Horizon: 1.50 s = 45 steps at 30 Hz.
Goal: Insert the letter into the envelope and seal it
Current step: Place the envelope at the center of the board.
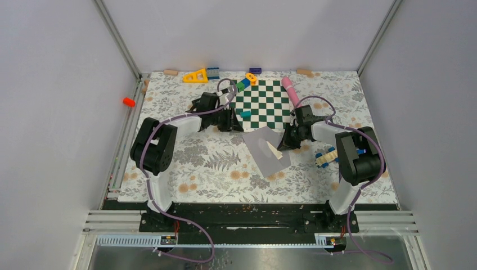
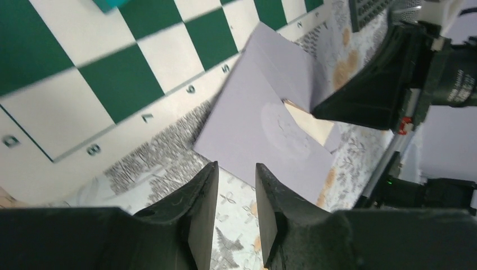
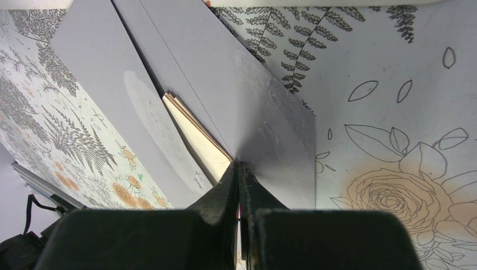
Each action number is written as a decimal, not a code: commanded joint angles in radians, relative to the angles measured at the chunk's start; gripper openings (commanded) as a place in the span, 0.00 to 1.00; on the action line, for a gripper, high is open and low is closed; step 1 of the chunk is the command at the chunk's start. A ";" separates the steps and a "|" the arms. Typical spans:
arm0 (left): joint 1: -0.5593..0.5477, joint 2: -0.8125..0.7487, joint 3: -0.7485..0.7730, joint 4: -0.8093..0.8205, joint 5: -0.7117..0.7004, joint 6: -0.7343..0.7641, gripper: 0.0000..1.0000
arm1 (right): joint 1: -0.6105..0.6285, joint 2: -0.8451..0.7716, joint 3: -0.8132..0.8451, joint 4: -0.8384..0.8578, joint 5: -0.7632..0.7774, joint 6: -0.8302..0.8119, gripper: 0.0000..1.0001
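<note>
The light grey envelope [image 1: 263, 151] lies on the flowered cloth just in front of the chessboard. It also shows in the left wrist view [image 2: 253, 121] and the right wrist view [image 3: 112, 84]. The cream letter [image 3: 197, 132] sits partly inside it, with one end showing at the mouth [image 1: 274, 150]. My right gripper [image 3: 238, 164] is shut at the letter's exposed edge. My left gripper [image 2: 237, 167] is open and empty, low over the cloth beside the envelope's far-left corner. In the top view it is at the chessboard's left side [image 1: 232, 125].
A green and white chessboard [image 1: 264, 104] lies behind the envelope, with a teal block [image 1: 245, 114] on it and a pink cylinder [image 1: 290, 91] at its right edge. A toy car [image 1: 326, 157] stands by the right arm. A yellow triangle [image 1: 196, 76] and small blocks line the back edge.
</note>
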 commanded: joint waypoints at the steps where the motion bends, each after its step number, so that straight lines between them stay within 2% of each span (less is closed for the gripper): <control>1: 0.003 0.058 0.128 -0.068 -0.095 0.090 0.31 | -0.001 0.005 -0.003 0.009 0.017 -0.005 0.00; 5: -0.001 0.107 0.179 -0.086 -0.103 0.096 0.32 | -0.001 0.010 -0.001 0.009 0.013 -0.005 0.00; 16: -0.036 0.171 0.164 -0.085 -0.064 0.088 0.32 | -0.001 0.010 -0.003 0.010 0.011 -0.002 0.00; 36: -0.060 0.180 0.097 -0.104 -0.006 0.093 0.33 | 0.000 0.004 -0.002 0.023 0.041 0.011 0.00; 43: -0.064 0.161 0.055 -0.102 -0.008 0.096 0.33 | -0.008 -0.009 0.037 0.003 -0.021 -0.006 0.00; 44: -0.064 0.159 0.055 -0.106 -0.010 0.099 0.33 | -0.009 -0.010 0.055 -0.018 -0.040 -0.014 0.03; 45: -0.064 0.158 0.054 -0.110 -0.012 0.101 0.33 | -0.011 -0.011 0.072 -0.044 -0.048 -0.025 0.13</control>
